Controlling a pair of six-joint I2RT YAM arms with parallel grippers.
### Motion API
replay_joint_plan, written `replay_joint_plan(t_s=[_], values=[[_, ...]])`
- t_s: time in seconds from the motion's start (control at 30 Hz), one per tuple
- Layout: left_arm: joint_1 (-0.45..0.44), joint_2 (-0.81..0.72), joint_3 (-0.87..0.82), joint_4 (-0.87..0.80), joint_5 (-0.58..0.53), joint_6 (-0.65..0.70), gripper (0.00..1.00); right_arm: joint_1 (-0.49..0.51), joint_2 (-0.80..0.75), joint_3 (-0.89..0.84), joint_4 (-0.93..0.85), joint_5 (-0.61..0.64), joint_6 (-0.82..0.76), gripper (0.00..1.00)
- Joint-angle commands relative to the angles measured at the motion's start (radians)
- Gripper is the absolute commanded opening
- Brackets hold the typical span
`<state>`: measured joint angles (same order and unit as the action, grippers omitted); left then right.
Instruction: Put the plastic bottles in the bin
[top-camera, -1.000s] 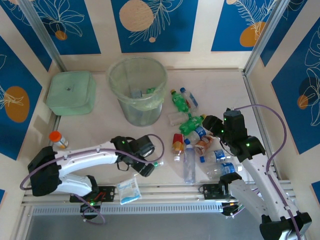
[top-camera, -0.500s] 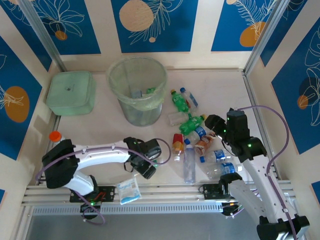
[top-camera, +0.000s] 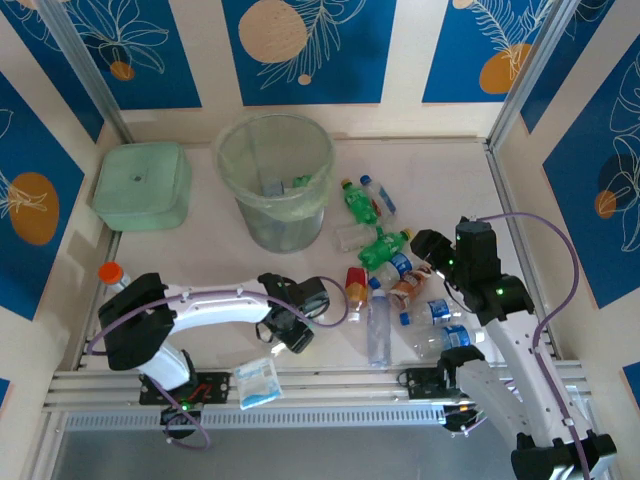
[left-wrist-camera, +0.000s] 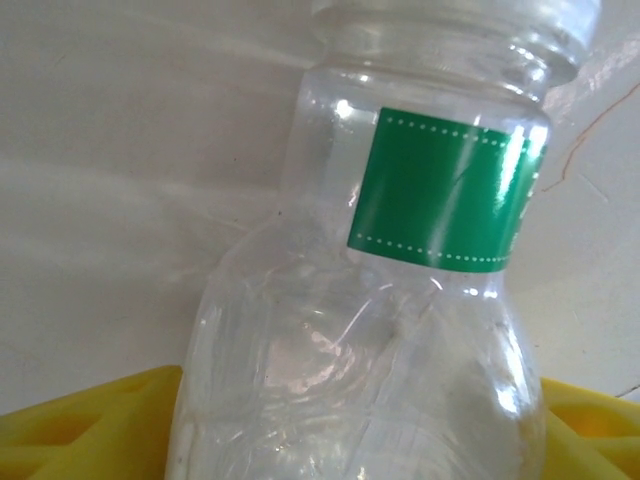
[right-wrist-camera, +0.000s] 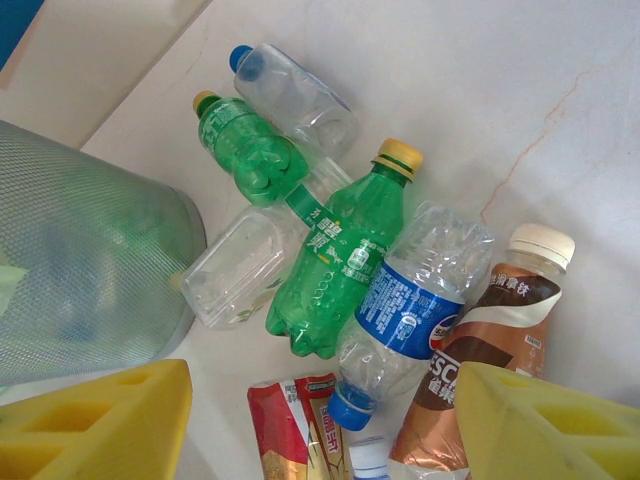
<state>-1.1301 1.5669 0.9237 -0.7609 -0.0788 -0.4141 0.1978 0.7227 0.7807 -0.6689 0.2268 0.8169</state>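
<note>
Pale-green bin (top-camera: 268, 228) holds a few bottles (top-camera: 285, 184); more lie on the surface (top-camera: 200, 255). Left claw (top-camera: 291, 335) flanks a clear green-labelled bottle (left-wrist-camera: 360, 330), grip unclear. Right claw (top-camera: 428, 245) stands wide, empty.

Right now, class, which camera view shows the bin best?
The top external view: the bin stands whole, its open rim and inside in plain sight. The right wrist view catches just a slice of its translucent wall at the left edge.

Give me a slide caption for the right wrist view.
Green, clear and brown plastic bottles lie heaped on the table beside the bin.
</note>
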Motion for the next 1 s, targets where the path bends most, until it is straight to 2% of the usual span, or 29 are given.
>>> replay_joint_plan(t_s=[0.0,0.07,0.13,0.5,0.7,0.97], values=[[-0.008,-0.007,-0.004,-0.001,0.001,0.002,0.63,-0.005,-0.009,-0.022,0.005,-0.026,0.015,0.70],[-0.008,-0.018,0.006,-0.006,-0.008,-0.005,0.55,-0.005,-0.009,-0.024,0.003,-0.023,0.017,0.70],[-0.008,-0.031,0.016,-0.012,-0.020,-0.010,0.51,-0.005,-0.010,-0.024,-0.001,-0.023,0.017,0.70],[-0.017,-0.154,0.213,-0.149,-0.052,0.004,0.48,-0.005,-0.017,-0.024,-0.012,-0.009,0.017,0.70],[-0.016,-0.190,0.491,-0.255,-0.073,0.068,0.48,-0.005,-0.017,-0.032,-0.005,-0.009,0.018,0.70],[0.009,-0.086,0.947,-0.430,-0.252,0.218,0.51,-0.005,-0.029,-0.050,-0.005,-0.011,0.019,0.70]])
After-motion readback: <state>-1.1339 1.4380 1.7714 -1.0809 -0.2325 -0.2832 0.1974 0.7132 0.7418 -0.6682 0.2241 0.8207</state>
